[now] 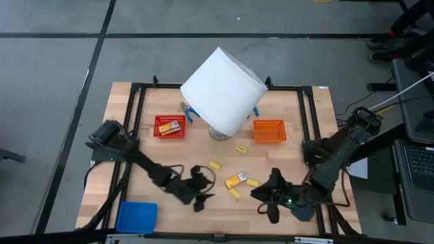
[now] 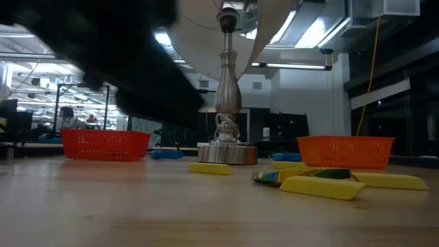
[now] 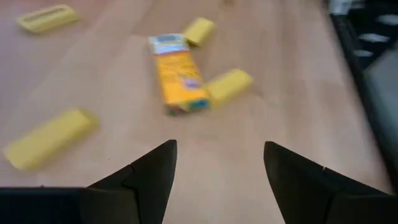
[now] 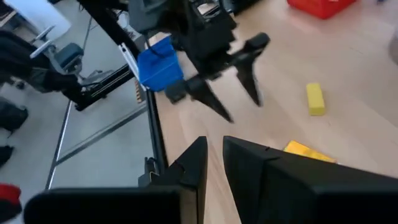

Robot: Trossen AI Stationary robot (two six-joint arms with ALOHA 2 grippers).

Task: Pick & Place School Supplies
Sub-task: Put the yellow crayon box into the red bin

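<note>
Yellow-orange packet (image 3: 178, 74) lies ahead of left gripper (image 3: 217, 163), apart, jaws wide, empty. Right gripper (image 4: 214, 152) nearly closed, empty, near yellow stick (image 4: 315, 99).

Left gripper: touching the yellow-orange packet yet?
Apart. The left wrist view shows the open left gripper short of the yellow-orange packet, bare wood between them.

High view: overhead, straight down on the whole table (image 1: 122, 135). Low view: at tabletop height, level across the table toward the lamp base (image 2: 227, 152) and the room behind. Left wrist view: close above the tabletop, facing an orange packet (image 3: 178, 76), also seen from overhead. Right wrist view: faces across the table toward the blue tray (image 4: 159, 63) at a table corner.
</note>
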